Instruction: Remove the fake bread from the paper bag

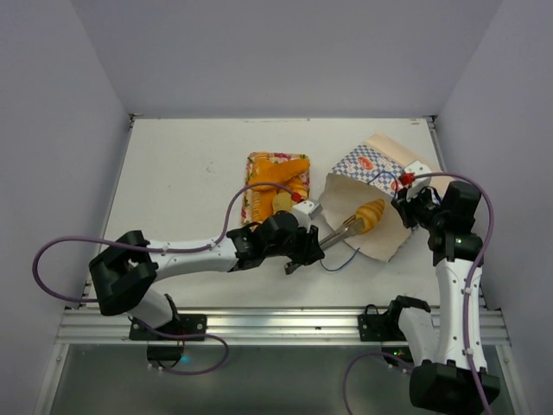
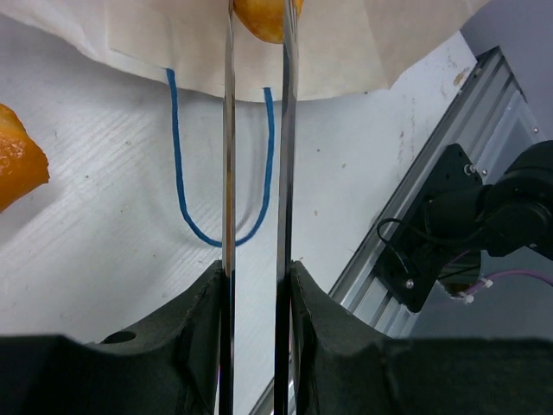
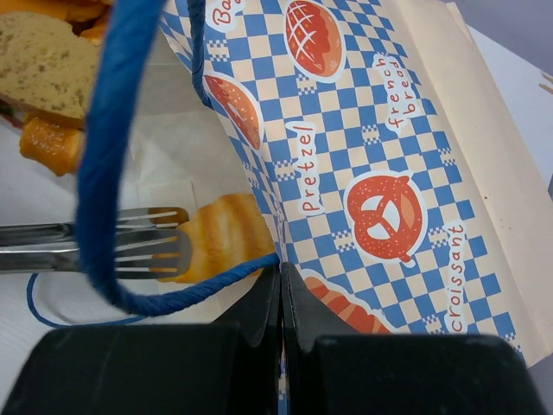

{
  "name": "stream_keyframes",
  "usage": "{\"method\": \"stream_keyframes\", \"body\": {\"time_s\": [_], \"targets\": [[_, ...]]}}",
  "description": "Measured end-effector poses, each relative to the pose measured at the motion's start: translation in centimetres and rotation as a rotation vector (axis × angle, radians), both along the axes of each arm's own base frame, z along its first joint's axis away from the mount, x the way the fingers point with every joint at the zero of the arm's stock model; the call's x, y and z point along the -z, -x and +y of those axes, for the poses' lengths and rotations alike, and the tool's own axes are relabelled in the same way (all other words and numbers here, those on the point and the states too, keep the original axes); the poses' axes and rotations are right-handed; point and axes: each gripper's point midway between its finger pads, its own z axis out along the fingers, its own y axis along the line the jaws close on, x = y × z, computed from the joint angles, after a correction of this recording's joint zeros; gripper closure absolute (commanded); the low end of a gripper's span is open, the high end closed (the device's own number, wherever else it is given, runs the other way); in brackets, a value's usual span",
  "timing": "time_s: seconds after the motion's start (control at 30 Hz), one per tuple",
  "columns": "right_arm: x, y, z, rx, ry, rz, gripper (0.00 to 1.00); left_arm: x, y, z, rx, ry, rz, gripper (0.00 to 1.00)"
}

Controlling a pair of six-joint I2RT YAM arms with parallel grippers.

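1. Left gripper (image 1: 354, 227): holding metal tongs clamped on a croissant (image 1: 372, 213) at the open mouth of the paper bag (image 1: 373, 166).
2. Bag lies on its side.
3. Right gripper (image 3: 281, 281): jaws closed, pinching the bag's rim beside the blue cord handle (image 3: 104, 173).
4. Other pastries (image 1: 281, 173) lie on the flowered tray (image 1: 257, 159), just left of the bag.

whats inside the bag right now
One croissant at the mouth of the bag, pinched by the left tool. Anything deeper is hidden by the paper.
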Motion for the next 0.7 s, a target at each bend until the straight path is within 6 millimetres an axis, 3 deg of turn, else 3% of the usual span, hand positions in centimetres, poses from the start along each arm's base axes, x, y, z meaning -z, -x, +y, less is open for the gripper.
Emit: {"method": "stream_keyframes", "body": {"time_s": [0.3,0.5,0.7], "targets": [[0.2,-1.1,-2.4,0.166,0.009,-0.006,1.00,-3.3,0.9,1.3,0.027,0.040,-0.039,1.00],[0.1,-1.5,-3.8,0.260,0.013,-0.015,1.00,-3.9,1.8,2.4,0.057,0.024,-0.037,1.00],[0.1,-1.7,-4.9,0.338,0.018,-0.024,1.00,-4.3,2.4,5.0,0.052,-0.014,-0.041,1.00]]}}
